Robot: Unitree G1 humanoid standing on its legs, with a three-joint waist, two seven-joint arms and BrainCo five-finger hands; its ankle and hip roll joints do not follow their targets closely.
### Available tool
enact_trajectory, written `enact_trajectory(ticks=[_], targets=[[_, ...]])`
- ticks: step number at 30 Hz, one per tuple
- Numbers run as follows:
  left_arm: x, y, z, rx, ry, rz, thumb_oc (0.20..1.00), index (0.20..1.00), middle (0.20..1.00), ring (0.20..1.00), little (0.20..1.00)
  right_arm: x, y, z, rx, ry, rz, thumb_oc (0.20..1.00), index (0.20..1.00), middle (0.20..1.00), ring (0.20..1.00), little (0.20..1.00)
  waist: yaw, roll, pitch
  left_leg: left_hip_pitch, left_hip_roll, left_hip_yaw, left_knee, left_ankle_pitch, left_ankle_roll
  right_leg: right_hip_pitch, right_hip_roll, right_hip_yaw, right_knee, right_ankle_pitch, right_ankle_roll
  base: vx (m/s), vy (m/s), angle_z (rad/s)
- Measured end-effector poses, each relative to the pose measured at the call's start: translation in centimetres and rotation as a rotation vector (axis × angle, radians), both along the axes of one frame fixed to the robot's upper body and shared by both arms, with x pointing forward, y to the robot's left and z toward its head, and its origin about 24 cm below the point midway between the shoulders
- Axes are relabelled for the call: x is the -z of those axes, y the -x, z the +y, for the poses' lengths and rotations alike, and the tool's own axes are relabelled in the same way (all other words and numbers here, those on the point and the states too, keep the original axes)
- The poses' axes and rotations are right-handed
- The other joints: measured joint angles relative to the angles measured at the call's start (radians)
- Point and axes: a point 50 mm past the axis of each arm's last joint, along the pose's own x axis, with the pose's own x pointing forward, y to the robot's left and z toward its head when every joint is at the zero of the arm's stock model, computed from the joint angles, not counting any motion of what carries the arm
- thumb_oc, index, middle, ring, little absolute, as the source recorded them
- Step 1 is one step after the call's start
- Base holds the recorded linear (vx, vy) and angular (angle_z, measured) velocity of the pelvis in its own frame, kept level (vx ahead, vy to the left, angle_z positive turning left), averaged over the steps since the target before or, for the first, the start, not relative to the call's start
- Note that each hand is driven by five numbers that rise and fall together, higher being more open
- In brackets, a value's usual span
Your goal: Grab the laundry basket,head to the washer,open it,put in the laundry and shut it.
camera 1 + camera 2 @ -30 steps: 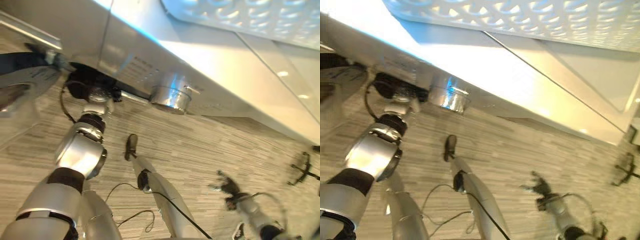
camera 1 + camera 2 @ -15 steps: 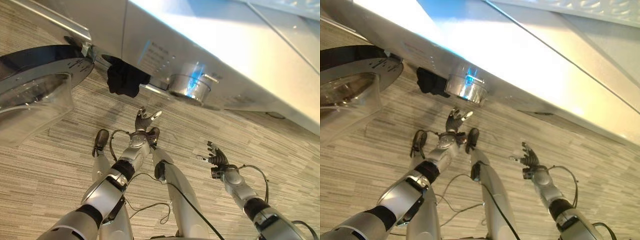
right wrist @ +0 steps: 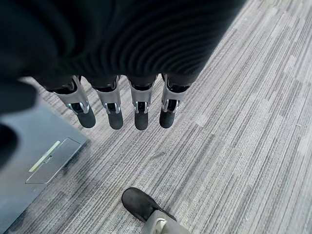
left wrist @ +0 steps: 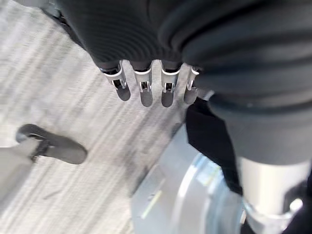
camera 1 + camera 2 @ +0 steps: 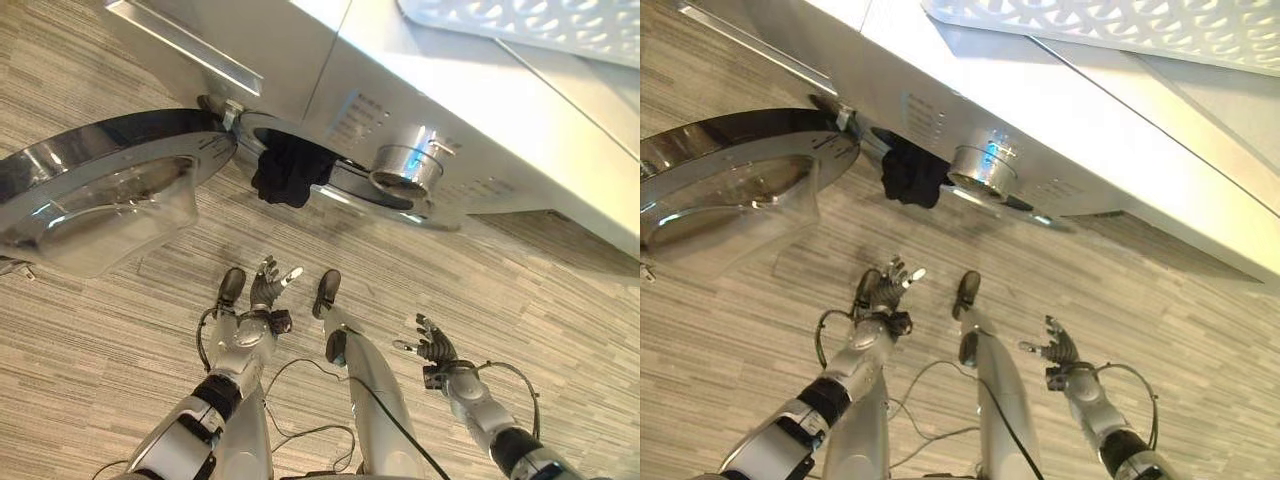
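The silver washer [image 5: 400, 70] stands with its round glass door [image 5: 100, 200] swung wide to the left. A black piece of laundry [image 5: 288, 175] hangs half out of the drum opening, draped over the rim; the same dark cloth [image 4: 209, 136] shows past my left fingers. My left hand [image 5: 268, 290] is low, below the opening and apart from the cloth, fingers [image 4: 146, 92] straight and holding nothing. Further right, my right hand [image 5: 432, 345] is spread over the floor with its fingers [image 3: 117, 109] straight. The white perforated laundry basket [image 5: 520, 25] sits on top of the washer.
A lit control knob [image 5: 405, 170] juts from the washer's front beside the opening. A long bar handle [image 5: 185, 45] runs along the panel to the left. Striped grey carpet [image 5: 560, 300] lies below the washer.
My left hand has moved up and away from the drum opening, leaving the black cloth hanging over the rim. The right hand moved lower and across. The camera has shifted.
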Motion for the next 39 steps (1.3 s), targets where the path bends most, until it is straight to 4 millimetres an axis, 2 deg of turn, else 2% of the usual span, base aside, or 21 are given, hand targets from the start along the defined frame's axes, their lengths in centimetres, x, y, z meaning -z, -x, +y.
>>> enact_trajectory(ticks=[2, 4, 5, 6, 7, 8, 9, 11, 12, 13, 15, 16, 19, 21, 23, 25, 26, 28, 33, 36, 39], targets=[[0.6, -0.5, -0.3, -0.015, -0.028, 0.048, 1.0, 1.0, 1.0, 1.0, 1.0, 0.3, -0.5, 0.7, -0.01, 0.005, 0.013, 1.0, 1.0, 1.0, 1.0, 1.0, -0.007, -0.013, 0.006, -0.023, -0.016, 0.0, 0.062, -0.031, 0.026, -0.002, 0.001, 0.009, 0.008, 0.0, -0.002, -0.15, 0.183, -0.06], [0.9, -1.4, -0.9, -0.026, -0.068, 0.101, 1.0, 1.0, 1.0, 1.0, 1.0, 0.3, -2.2, 2.5, -0.057, 0.05, 0.034, 1.0, 1.0, 1.0, 1.0, 1.0, -0.027, -0.038, 0.02, -0.051, -0.029, 0.005, 0.155, -0.07, 0.028, -0.001, 0.006, 0.022, 0.017, 0.014, -0.013, -0.12, 0.147, -0.14], [0.9, -1.4, -0.9, -0.026, -0.068, 0.101, 1.0, 1.0, 1.0, 1.0, 1.0, 0.3, -2.2, 2.5, -0.057, 0.05, 0.034, 1.0, 1.0, 1.0, 1.0, 1.0, -0.027, -0.038, 0.02, -0.051, -0.029, 0.005, 0.155, -0.07, 0.028, -0.001, 0.006, 0.022, 0.017, 0.014, -0.013, -0.09, 0.12, -0.44], [-0.3, -2.9, -2.6, -0.015, -0.089, 0.12, 1.0, 1.0, 1.0, 1.0, 1.0, -1.7, -5.1, 5.1, -0.106, 0.039, -0.034, 1.0, 1.0, 1.0, 1.0, 1.0, -0.042, -0.061, 0.044, -0.062, -0.019, 0.025, 0.194, -0.111, 0.02, -0.001, 0.025, 0.042, -0.005, 0.038, -0.002, 0.01, 0.081, -0.36], [-1.2, -3.5, -3.3, -0.006, -0.078, 0.096, 1.0, 1.0, 1.0, 1.0, 1.0, -2.0, -5.6, 5.5, -0.119, 0.045, -0.048, 1.0, 1.0, 1.0, 1.0, 1.0, -0.046, -0.063, 0.051, -0.064, -0.02, 0.026, 0.194, -0.112, 0.02, -0.001, 0.025, 0.047, -0.014, 0.045, 0.007, 0.05, 0.063, -0.52], [-1.4, -4.0, -3.1, -0.043, -0.095, 0.136, 1.0, 1.0, 1.0, 1.0, 1.0, -2.1, -6.5, 6.2, -0.155, 0.134, -0.024, 1.0, 1.0, 1.0, 1.0, 1.0, -0.048, -0.068, 0.053, -0.082, -0.013, 0.029, 0.245, -0.139, -0.005, 0.012, 0.043, 0.056, -0.03, 0.054, 0.009, 0.09, 0.02, -0.22], [-1.6, -4.3, -3.0, -0.059, -0.099, 0.155, 1.0, 1.0, 1.0, 1.0, 1.0, -2.0, -6.7, 6.4, -0.164, 0.161, -0.011, 1.0, 1.0, 1.0, 1.0, 1.0, -0.049, -0.071, 0.051, -0.087, -0.013, 0.031, 0.255, -0.142, -0.009, 0.013, 0.044, 0.056, -0.037, 0.064, 0.014, -0.07, 0.053, -0.2], [-3.5, -5.5, -2.7, -0.078, -0.135, 0.121, 1.0, 1.0, 1.0, 1.0, 1.0, -2.2, -7.1, 6.3, -0.153, 0.2, 0.001, 1.0, 1.0, 1.0, 1.0, 1.0, -0.048, -0.071, 0.051, -0.1, -0.011, 0.028, 0.26, -0.142, -0.014, 0.013, 0.054, 0.068, -0.062, 0.079, 0.024, -0.03, 0.018, -0.04], [-4.1, -5.9, -2.5, -0.08, -0.146, 0.095, 1.0, 1.0, 1.0, 1.0, 1.0, -2.2, -7.1, 6.2, -0.149, 0.206, 0.0, 1.0, 1.0, 1.0, 1.0, 1.0, -0.049, -0.071, 0.051, -0.108, -0.012, 0.026, 0.262, -0.138, -0.019, 0.011, 0.055, 0.068, -0.069, 0.091, 0.011, 0.09, -0.007, -0.02], [-5.3, -6.6, -2.4, -0.08, -0.171, 0.057, 1.0, 1.0, 1.0, 1.0, 1.0, -2.4, -7.3, 6.3, -0.151, 0.216, -0.005, 1.0, 1.0, 1.0, 1.0, 1.0, -0.052, -0.071, 0.051, -0.122, -0.013, 0.026, 0.278, -0.144, -0.013, 0.009, 0.057, 0.067, -0.076, 0.089, 0.015, 0.07, -0.015, 0.0], [-7.5, -7.9, -0.3, -0.141, -0.293, 0.048, 1.0, 1.0, 1.0, 1.0, 1.0, -3.4, -8.6, 7.2, -0.148, 0.239, -0.009, 1.0, 1.0, 1.0, 1.0, 1.0, -0.084, -0.07, 0.051, -0.152, -0.005, 0.018, 0.306, -0.159, -0.016, 0.001, 0.063, 0.056, -0.085, 0.092, 0.017, 0.08, -0.022, 0.0], [-9.6, -8.8, 0.3, -0.163, -0.328, -0.011, 1.0, 1.0, 1.0, 1.0, 1.0, -4.4, -9.4, 7.4, -0.145, 0.233, -0.049, 1.0, 1.0, 1.0, 1.0, 1.0, -0.087, -0.07, 0.051, -0.164, -0.006, 0.015, 0.307, -0.159, -0.017, -0.009, 0.063, 0.053, -0.091, 0.096, 0.013, 0.11, -0.042, 0.01], [-15.6, -10.6, 5.1, -0.336, -0.456, -0.07, 1.0, 1.0, 1.0, 1.0, 1.0, -7.3, -11.4, 10.2, -0.16, 0.191, -0.147, 1.0, 1.0, 1.0, 1.0, 1.0, -0.108, -0.073, 0.049, -0.202, 0.015, 0.0, 0.329, -0.172, -0.04, -0.027, 0.085, 0.035, -0.096, 0.099, 0.003, 0.09, -0.045, -0.03], [-18.4, -10.8, 7.5, -0.407, -0.572, -0.128, 1.0, 1.0, 1.0, 1.0, 1.0, -7.4, -11.5, 10.3, -0.164, 0.185, -0.159, 1.0, 1.0, 1.0, 1.0, 1.0, -0.108, -0.073, 0.049, -0.209, 0.027, -0.003, 0.327, -0.173, -0.04, -0.028, 0.093, 0.02, -0.103, 0.098, -0.006, 0.07, -0.036, 0.06], [-20.2, -10.6, 9.5, -0.481, -0.702, -0.155, 1.0, 1.0, 1.0, 1.0, 1.0, -7.0, -11.1, 9.7, -0.157, 0.183, -0.158, 1.0, 1.0, 1.0, 1.0, 1.0, -0.118, -0.073, 0.049, -0.211, 0.035, -0.005, 0.32, -0.173, -0.04, -0.027, 0.098, 0.016, -0.101, 0.092, -0.015, 0.05, -0.025, 0.1], [-20.4, -10.4, 10.2, -0.513, -0.768, -0.152, 1.0, 1.0, 1.0, 1.0, 1.0, -6.0, -10.4, 8.5, -0.138, 0.191, -0.139, 1.0, 1.0, 1.0, 1.0, 1.0, -0.123, -0.073, 0.049, -0.21, 0.041, -0.004, 0.321, -0.173, -0.04, -0.027, 0.101, 0.018, -0.094, 0.092, -0.015, 0.06, -0.022, 0.04], [-20.5, -10.2, 11.1, -0.54, -0.779, -0.139, 1.0, 1.0, 1.0, 1.0, 1.0, -5.6, -10.0, 8.1, -0.134, 0.19, -0.135, 1.0, 1.0, 1.0, 1.0, 1.0, -0.135, -0.073, 0.049, -0.21, 0.043, -0.004, 0.319, -0.173, -0.04, -0.027, 0.102, 0.018, -0.09, 0.092, -0.015, 0.06, -0.002, 0.05], [-20.4, -10.1, 11.5, -0.536, -0.858, -0.135, 1.0, 1.0, 1.0, 1.0, 1.0, -4.8, -9.2, 7.2, -0.117, 0.173, -0.128, 1.0, 1.0, 1.0, 1.0, 1.0, -0.153, -0.074, 0.049, -0.212, 0.045, -0.005, 0.318, -0.173, -0.04, -0.028, 0.103, 0.017, -0.09, 0.092, -0.015, 0.04, -0.009, 0.05], [-19.2, -9.5, 13.2, -0.543, -0.917, -0.132, 1.0, 1.0, 1.0, 1.0, 1.0, -1.0, -4.5, 4.7, -0.125, 0.13, -0.056, 1.0, 1.0, 1.0, 1.0, 1.0, -0.165, -0.079, 0.045, -0.247, 0.047, -0.005, 0.32, -0.179, -0.044, -0.067, 0.104, 0.017, -0.083, 0.085, -0.015, 0.02, -0.006, -0.01], [-17.5, -9.0, 13.7, -0.545, -0.909, -0.083, 1.0, 1.0, 1.0, 1.0, 1.0, 0.2, -3.0, 4.4, -0.134, 0.117, -0.014, 1.0, 1.0, 1.0, 1.0, 1.0, -0.182, -0.08, 0.044, -0.268, 0.048, -0.006, 0.322, -0.18, -0.045, -0.094, 0.105, 0.019, -0.073, 0.084, -0.016, 0.0, 0.0, 0.0], [-16.9, -9.0, 13.2, -0.534, -0.89, -0.075, 1.0, 1.0, 1.0, 1.0, 1.0, 0.2, -2.9, 4.5, -0.147, 0.105, -0.021, 1.0, 1.0, 1.0, 1.0, 1.0, -0.183, -0.08, 0.044, -0.279, 0.05, -0.01, 0.321, -0.179, -0.048, -0.104, 0.109, 0.019, -0.071, 0.069, -0.023, 0.0, 0.001, 0.01]])
